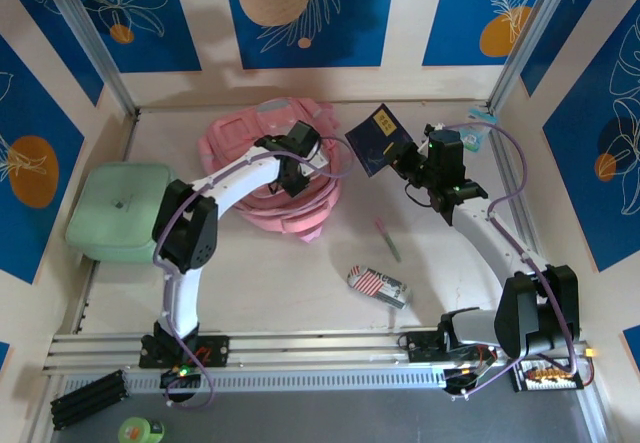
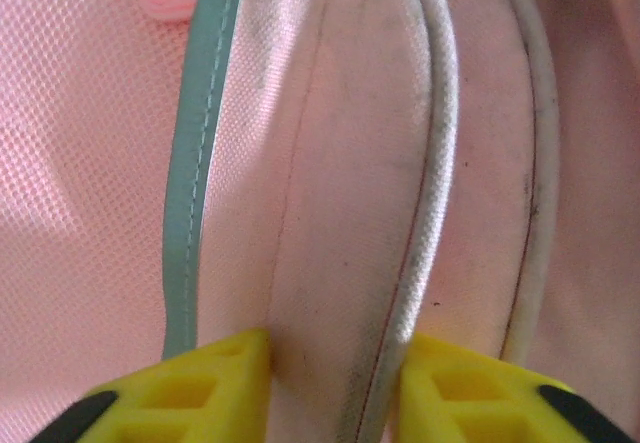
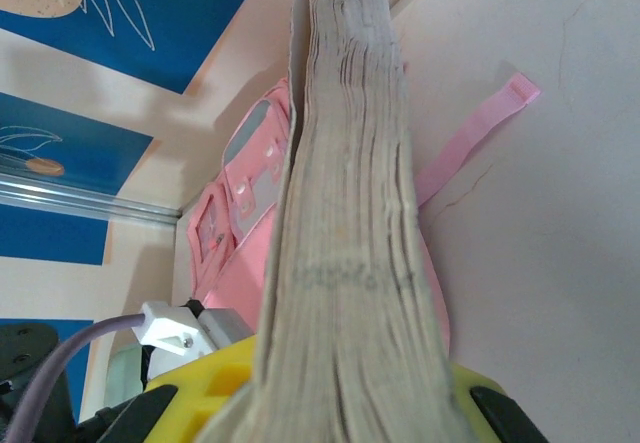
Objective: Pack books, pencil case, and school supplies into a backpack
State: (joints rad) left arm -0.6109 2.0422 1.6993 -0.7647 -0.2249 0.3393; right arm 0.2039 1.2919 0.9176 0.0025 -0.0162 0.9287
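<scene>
Pale tabletop; pink backpack fold between fingers of left end effector

L arm & R arm are wearing white shells w/ black joint housings. Lavender cables are running along both. The fingers are showing yellow w/ black patches.

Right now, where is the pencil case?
In the top view the pencil case lies on the table, right of centre and close to the near edge, with the pen just beyond it.
</scene>
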